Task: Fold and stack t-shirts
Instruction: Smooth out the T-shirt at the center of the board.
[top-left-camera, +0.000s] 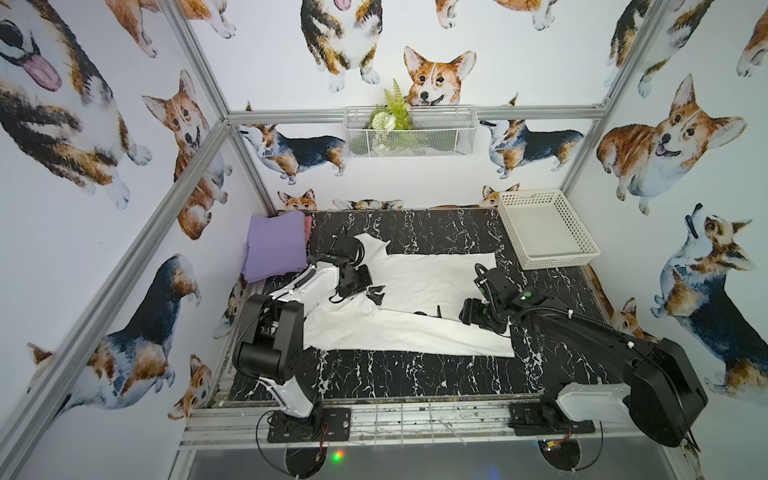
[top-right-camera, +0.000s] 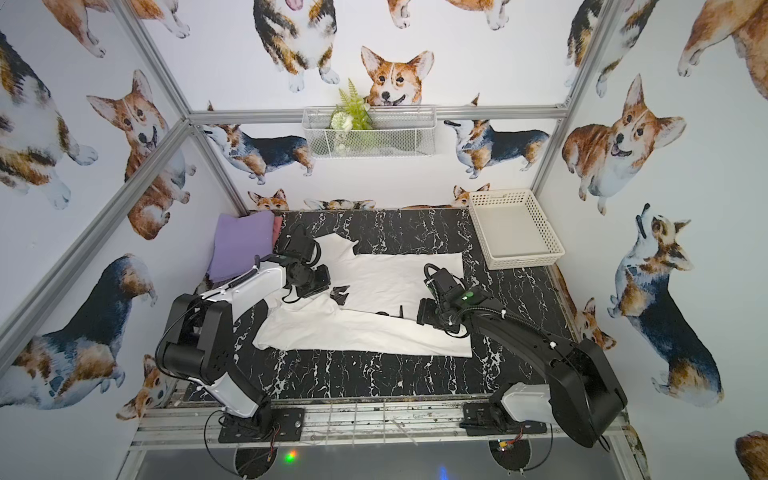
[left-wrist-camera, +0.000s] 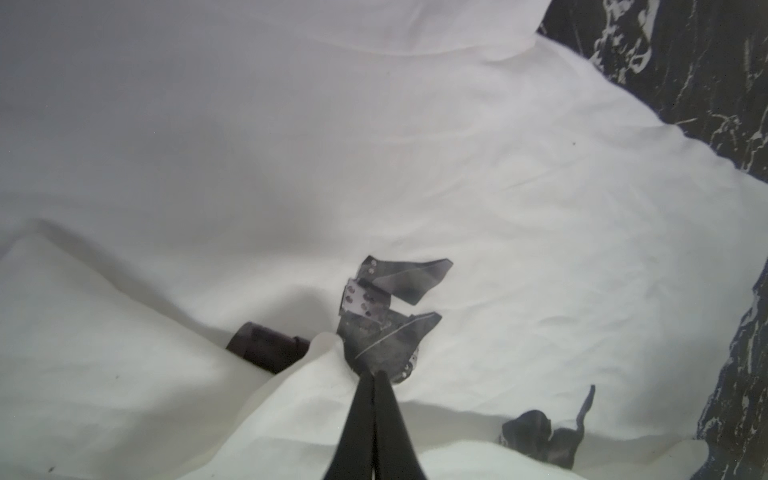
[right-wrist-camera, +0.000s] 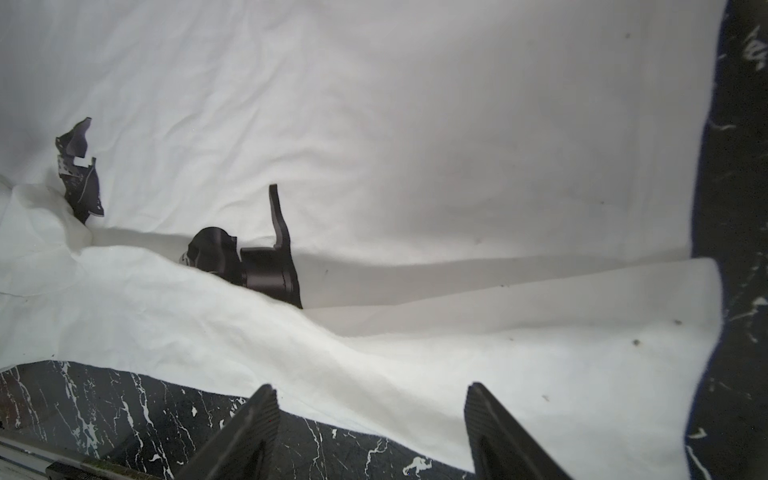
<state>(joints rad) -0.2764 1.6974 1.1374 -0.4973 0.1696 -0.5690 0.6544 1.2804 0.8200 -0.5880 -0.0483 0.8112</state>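
The white t-shirt (top-left-camera: 424, 274) lies mid-tabletop (top-left-camera: 415, 378). Its long axis runs side to side, collar end toward the left arm, hem toward the right, near edge folded inward. The left pincer (left-wrist-camera: 371, 376) is shut but empty above the shirt near the print. The right pincer (right-wrist-camera: 370, 388) hangs wide open and empty over the hem. The lavender shirt (top-left-camera: 274, 245) and pinkish shirt (top-left-camera: 308, 228) sit folded in the far left corner.

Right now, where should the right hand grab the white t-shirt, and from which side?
Probably the folded-over flap's free edge near the hem, approached from the robot's side. That edge lies slightly raised on the white t-shirt, and the left hand is shut but empty above the shirt near the other end. The right hand is open close by.
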